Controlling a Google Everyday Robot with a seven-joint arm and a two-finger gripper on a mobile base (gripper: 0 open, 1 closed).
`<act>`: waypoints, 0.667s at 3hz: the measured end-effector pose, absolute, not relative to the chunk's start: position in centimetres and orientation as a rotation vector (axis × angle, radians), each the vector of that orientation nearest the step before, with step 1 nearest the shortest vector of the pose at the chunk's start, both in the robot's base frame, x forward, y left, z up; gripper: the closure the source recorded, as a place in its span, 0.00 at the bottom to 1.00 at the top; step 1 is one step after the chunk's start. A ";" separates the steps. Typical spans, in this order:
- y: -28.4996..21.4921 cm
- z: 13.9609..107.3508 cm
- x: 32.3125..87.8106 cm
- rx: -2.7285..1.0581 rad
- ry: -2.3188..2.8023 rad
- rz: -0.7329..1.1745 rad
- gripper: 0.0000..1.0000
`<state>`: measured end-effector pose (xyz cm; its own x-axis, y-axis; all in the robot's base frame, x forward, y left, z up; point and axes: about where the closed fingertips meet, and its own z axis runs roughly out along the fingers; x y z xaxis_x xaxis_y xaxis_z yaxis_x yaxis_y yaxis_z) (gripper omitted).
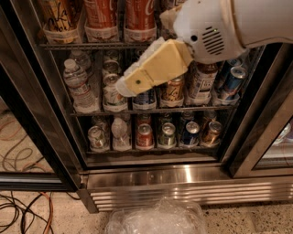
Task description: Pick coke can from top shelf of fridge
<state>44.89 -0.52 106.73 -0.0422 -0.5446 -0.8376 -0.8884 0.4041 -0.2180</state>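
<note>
Red aluminium coke can (139,16) stands ungrasped on the dark wire top shelf (87,45), upper centre. My cream block-shaped gripper (127,85) hangs lower, mid-frame; it is fully open. Grasp and lift not yet done.

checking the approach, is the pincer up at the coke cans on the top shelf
No, the pincer straddles the top shelf rail, in front of the rack under the coke can.
</note>
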 end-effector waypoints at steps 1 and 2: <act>3.5 107.6 45.3 -1.242 1.636 0.550 0.00; 3.5 107.6 45.3 -1.242 1.635 0.550 0.00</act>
<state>45.33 3.53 107.65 -0.0059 -0.4665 -0.8845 -0.9063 0.3763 -0.1924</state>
